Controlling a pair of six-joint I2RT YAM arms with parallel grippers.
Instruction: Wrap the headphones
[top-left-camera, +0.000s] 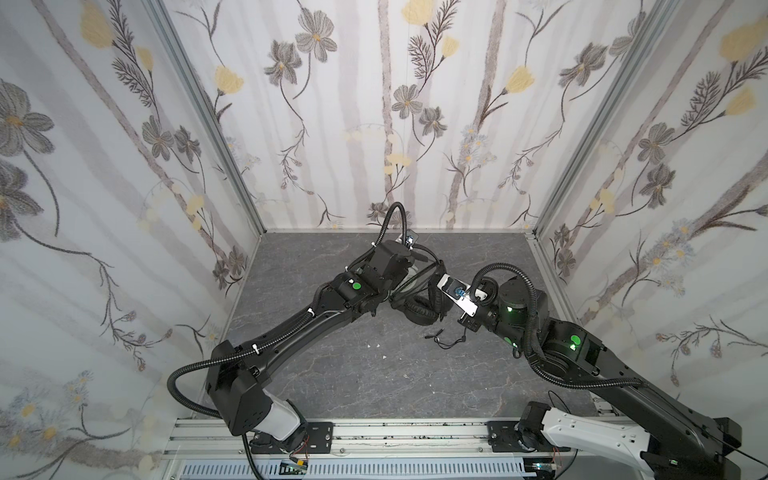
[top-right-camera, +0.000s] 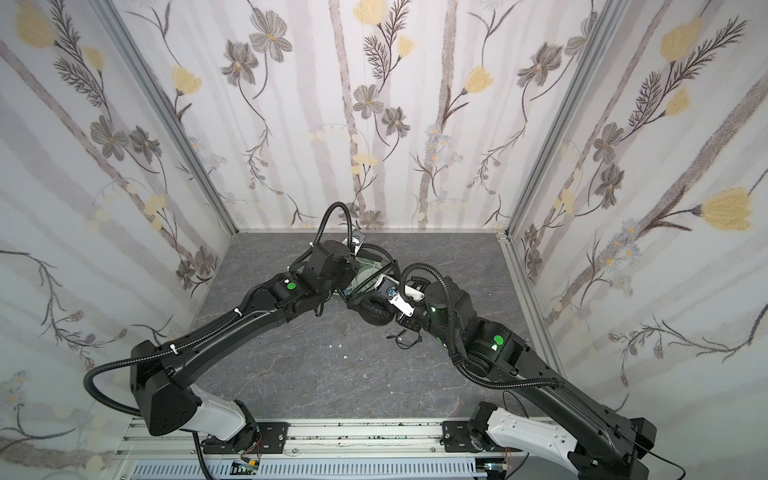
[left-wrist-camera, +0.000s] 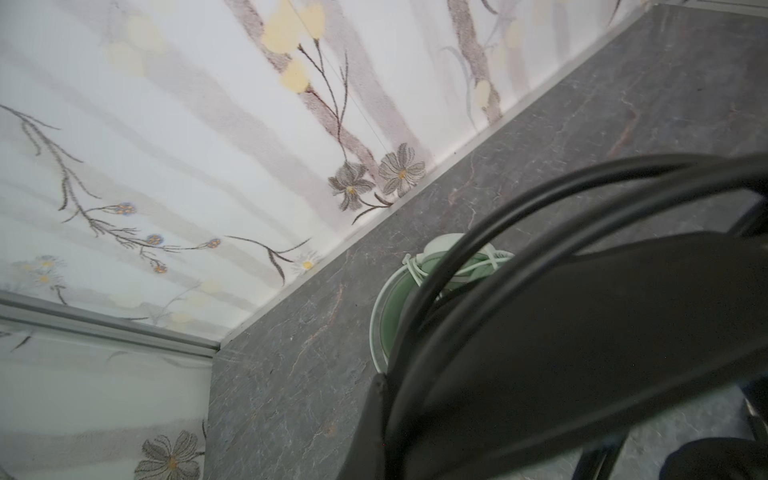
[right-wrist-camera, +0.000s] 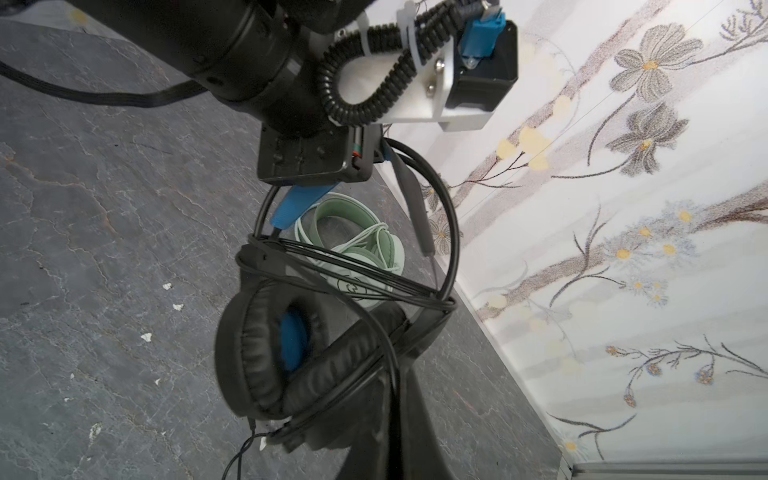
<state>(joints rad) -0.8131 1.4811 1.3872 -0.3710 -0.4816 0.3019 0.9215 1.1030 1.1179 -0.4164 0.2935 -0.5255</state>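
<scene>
Two pincers closed: left pincer (right-wrist-camera: 332, 183) grips black headset (right-wrist-camera: 266, 353) headband, right pincer (right-wrist-camera: 395, 415) apparently pinches black cable (right-wrist-camera: 432, 301); we fear loosened turns slipping off.

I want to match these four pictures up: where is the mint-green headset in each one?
Top view: mint-green headset just below centre, mostly hidden.
Top view: just below centre again.
Left wrist: centre, behind black cable.
Right wrist: centre, behind taut cable strands.
Shared landmark: the black headphones, right beside it.
</scene>
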